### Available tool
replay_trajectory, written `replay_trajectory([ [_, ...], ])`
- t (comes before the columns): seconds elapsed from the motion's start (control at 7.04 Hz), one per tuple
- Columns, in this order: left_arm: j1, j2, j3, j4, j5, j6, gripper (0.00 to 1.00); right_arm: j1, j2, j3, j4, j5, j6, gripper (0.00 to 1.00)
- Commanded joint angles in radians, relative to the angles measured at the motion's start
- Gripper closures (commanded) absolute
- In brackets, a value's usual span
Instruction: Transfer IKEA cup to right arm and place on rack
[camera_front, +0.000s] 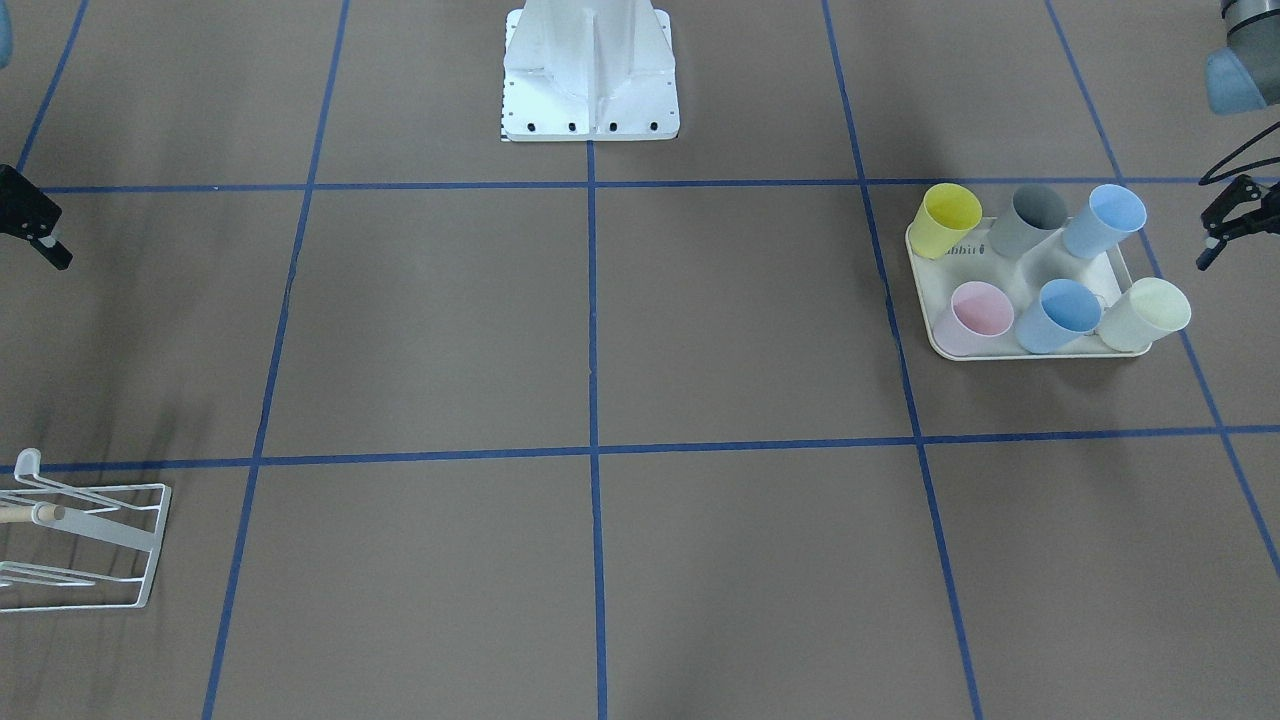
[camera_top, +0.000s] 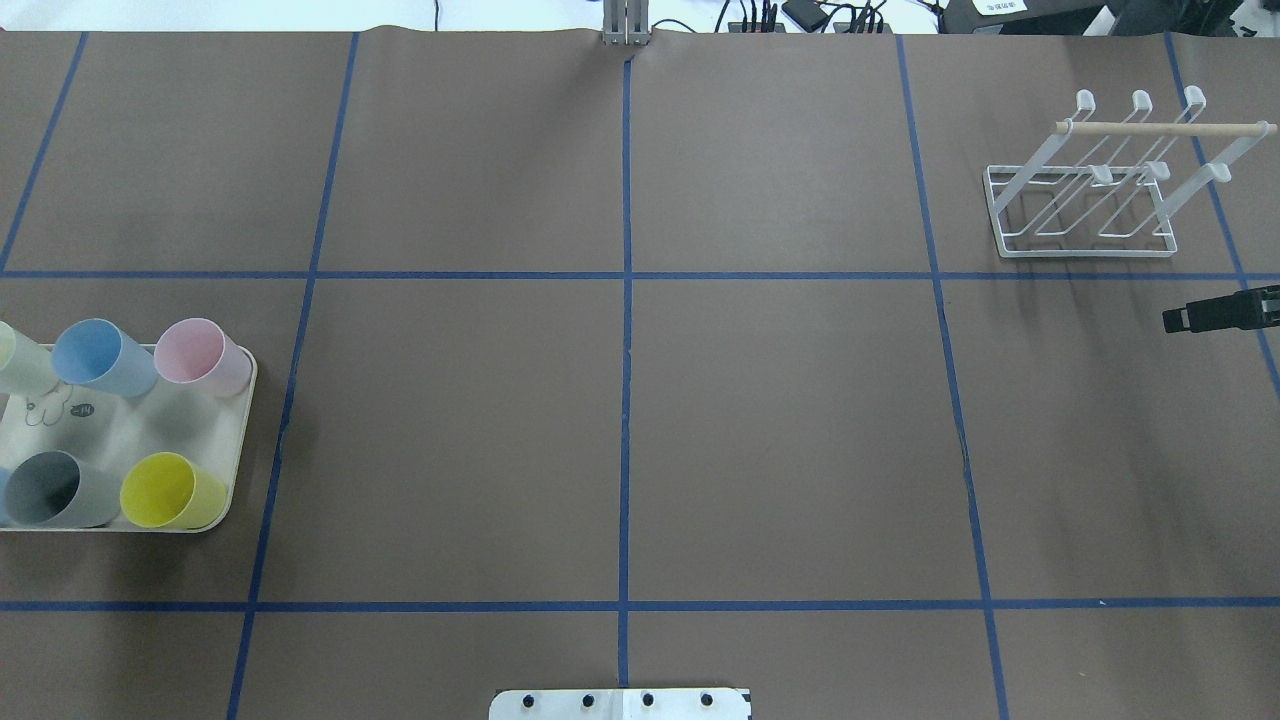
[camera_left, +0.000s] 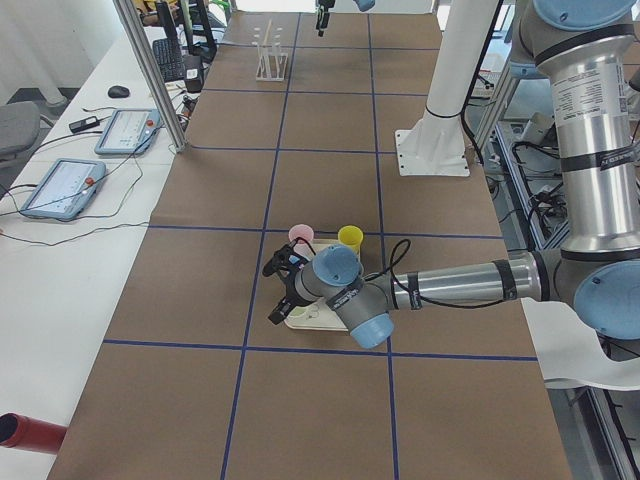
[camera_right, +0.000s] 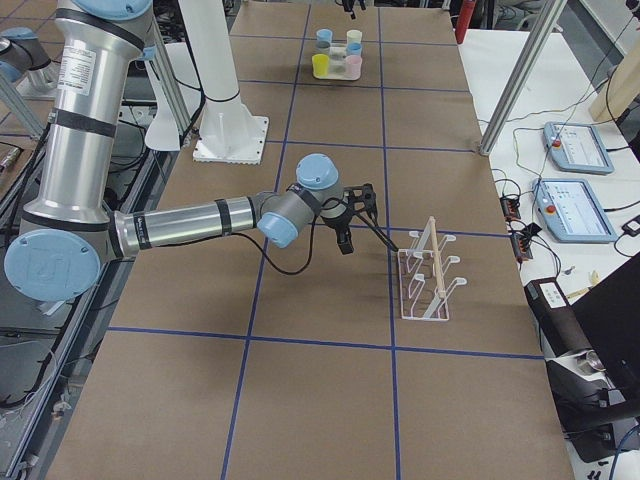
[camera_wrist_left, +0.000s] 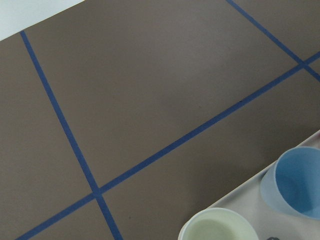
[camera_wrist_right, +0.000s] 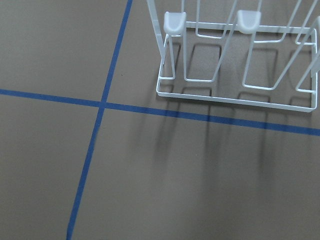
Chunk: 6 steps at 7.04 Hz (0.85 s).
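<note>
Several plastic cups stand on a cream tray (camera_front: 1020, 268): yellow (camera_front: 950, 218), grey (camera_front: 1030, 220), blue (camera_front: 1105, 220), pink (camera_front: 978, 315), a second blue (camera_front: 1060, 312) and pale green (camera_front: 1148, 312). My left gripper (camera_front: 1206, 240) hovers beside the tray's outer end, open and empty. Its wrist view shows the pale green cup (camera_wrist_left: 217, 227) and a blue cup (camera_wrist_left: 295, 182). The white wire rack (camera_top: 1090, 190) with its wooden rod stands at the far right. My right gripper (camera_top: 1170, 320) hovers just in front of the rack, looks open and is empty.
The robot's white base (camera_front: 590, 80) stands at the table's middle near edge. Blue tape lines (camera_top: 625, 350) divide the brown table into squares. Tablets and cables lie on a side bench (camera_right: 570, 180) beyond the rack.
</note>
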<state>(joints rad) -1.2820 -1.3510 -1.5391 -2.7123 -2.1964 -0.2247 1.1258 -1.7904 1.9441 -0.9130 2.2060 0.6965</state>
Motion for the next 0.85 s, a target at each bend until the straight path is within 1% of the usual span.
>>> replay_trajectory([
  [0.0, 0.052, -0.017, 0.049, -0.034, 0.063, -0.03, 0.02, -0.011, 0.002, 0.004, 0.002, -0.006, 0.008, 0.0],
  [0.14, 0.072, -0.034, 0.068, -0.035, 0.076, -0.03, 0.03, -0.011, 0.002, 0.004, 0.002, -0.006, 0.008, 0.0],
  [0.28, 0.082, -0.066, 0.109, -0.035, 0.076, -0.028, 0.07, -0.009, 0.002, 0.004, 0.003, -0.006, 0.006, 0.0],
  [0.43, 0.086, -0.086, 0.141, -0.052, 0.076, -0.027, 0.1, -0.011, 0.002, 0.004, 0.003, -0.006, 0.006, 0.0],
  [0.57, 0.098, -0.088, 0.18, -0.096, 0.076, -0.027, 0.15, -0.011, 0.002, 0.004, 0.003, -0.006, 0.006, 0.0],
  [0.71, 0.108, -0.088, 0.183, -0.118, 0.075, -0.028, 0.29, -0.011, 0.002, 0.004, 0.003, -0.006, 0.006, 0.0],
])
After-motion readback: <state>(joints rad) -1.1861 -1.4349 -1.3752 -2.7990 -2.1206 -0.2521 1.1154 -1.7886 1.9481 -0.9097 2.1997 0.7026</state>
